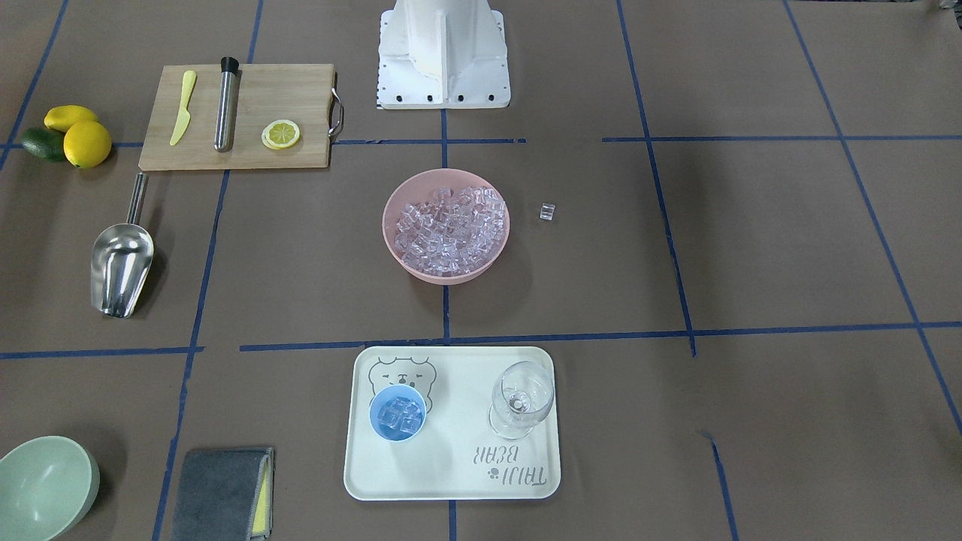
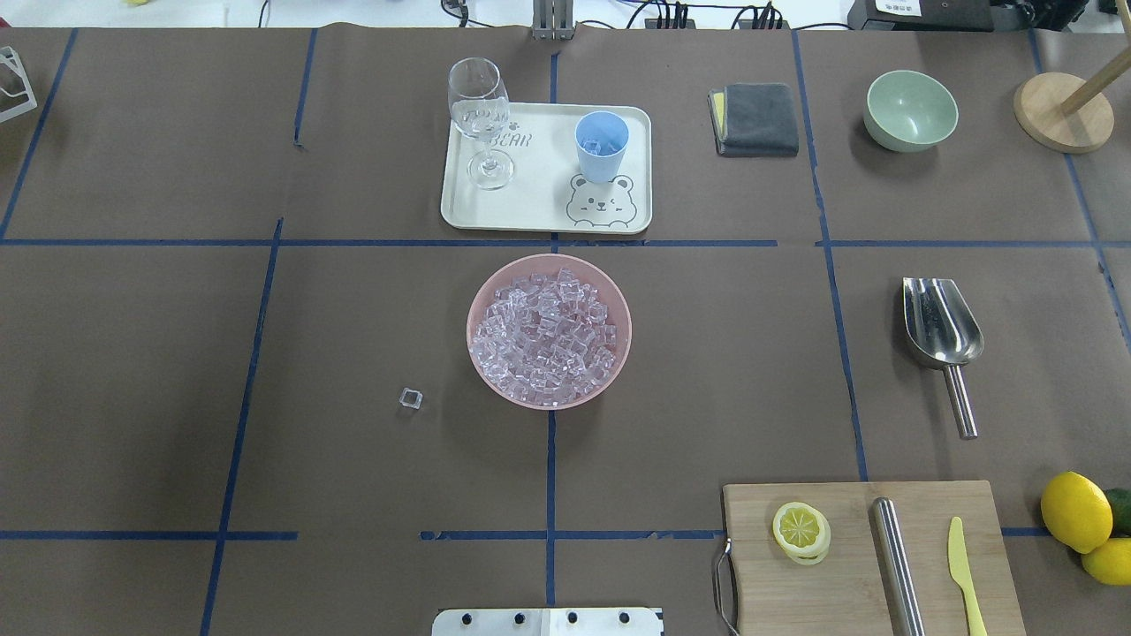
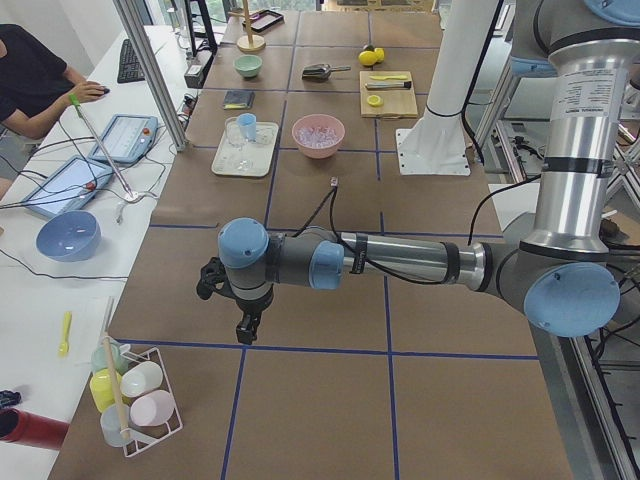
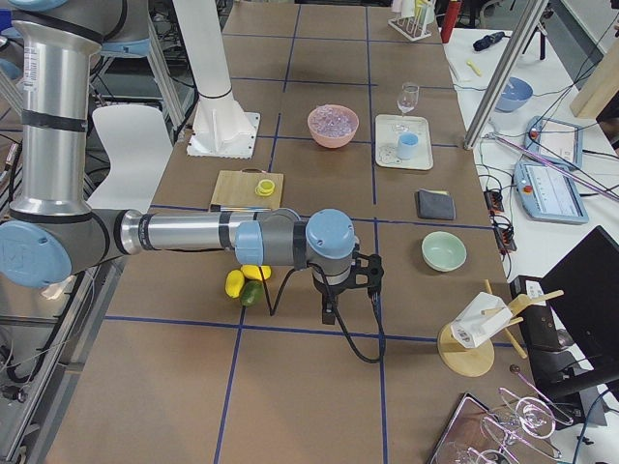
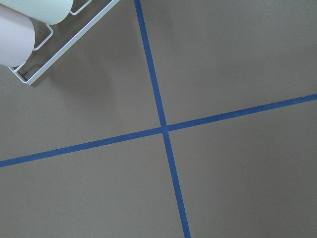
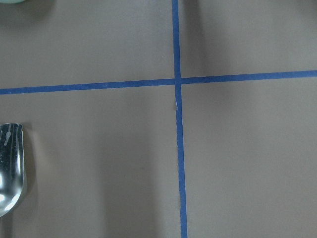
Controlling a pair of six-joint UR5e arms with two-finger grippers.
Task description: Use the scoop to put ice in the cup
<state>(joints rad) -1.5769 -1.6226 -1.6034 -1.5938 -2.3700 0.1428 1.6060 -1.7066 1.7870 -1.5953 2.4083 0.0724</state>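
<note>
The scoop [image 2: 942,325] lies free on the worktop, right of the ice [image 2: 548,331] in its pink bowl [image 2: 471,311]. The cup [image 2: 602,146], on the far tray [image 2: 530,203], already holds cubes, so one pour seems done. Both the left tool [image 3: 245,325] and the right tool [image 4: 331,311] are spread. Another load requires you to grip the scoop's handle.

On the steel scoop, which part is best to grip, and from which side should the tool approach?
Grip the scoop by its thin rod handle, coming straight down from above. The scoop lies on the table with the handle toward the robot, apart from the cutting board; the rounded trough looks too wide to pinch.
</note>
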